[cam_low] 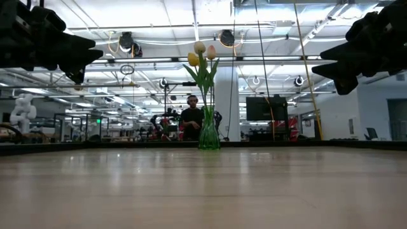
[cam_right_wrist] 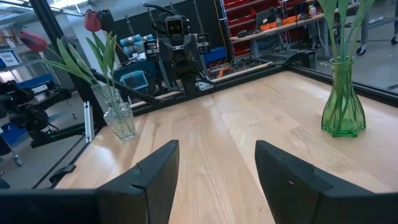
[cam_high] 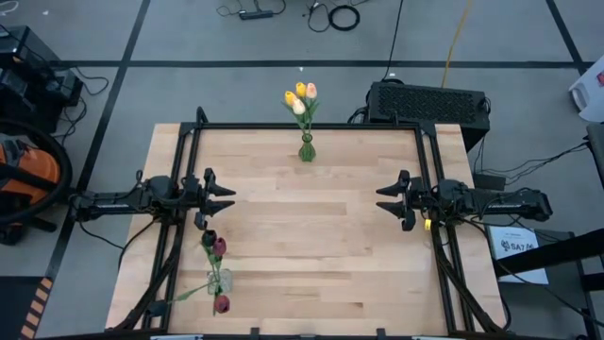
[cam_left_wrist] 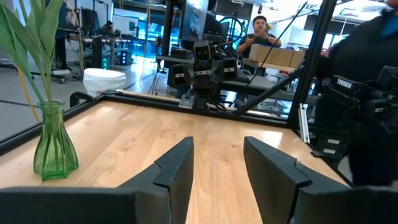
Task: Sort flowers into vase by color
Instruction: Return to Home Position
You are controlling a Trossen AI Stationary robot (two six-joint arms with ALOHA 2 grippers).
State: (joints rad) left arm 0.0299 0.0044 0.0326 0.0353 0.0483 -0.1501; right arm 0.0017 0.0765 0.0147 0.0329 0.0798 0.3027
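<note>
A green glass vase stands at the table's far edge, holding yellow and peach-pink tulips; it also shows in the low view, the left wrist view and the right wrist view. A clear glass vase near the left front holds dark red and near-black tulips, also in the right wrist view. My left gripper hovers open at the table's left side, and my right gripper hovers open at its right side. Both are empty.
A black metal frame runs around the wooden table. A black box sits beyond the far right corner. The middle of the table between the two grippers is bare wood. A person sits in the room behind.
</note>
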